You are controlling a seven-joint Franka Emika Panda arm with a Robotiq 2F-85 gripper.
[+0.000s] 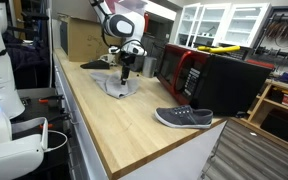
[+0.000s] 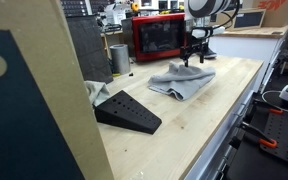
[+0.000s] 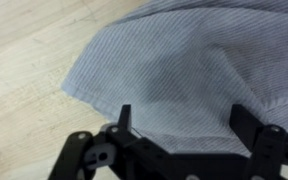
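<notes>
A grey-blue cloth [image 1: 119, 85] lies crumpled on the wooden counter [image 1: 114, 120]; it also shows as a loose heap of cloth [image 2: 182, 80]. My gripper [image 1: 126, 70] hangs just above it, pointing down, also seen as the gripper [image 2: 195, 58] over the cloth's far part. In the wrist view the cloth [image 3: 174, 70] fills most of the picture and the gripper [image 3: 181, 118] stands open, fingers wide apart with only cloth surface below them, nothing pinched.
A grey shoe [image 1: 184, 118] lies near the counter's front corner, seen from its side as the shoe [image 2: 129, 112]. A red microwave [image 1: 184, 70] and black boxes stand along the back. A metal can [image 2: 119, 58] stands beside the microwave [image 2: 157, 37].
</notes>
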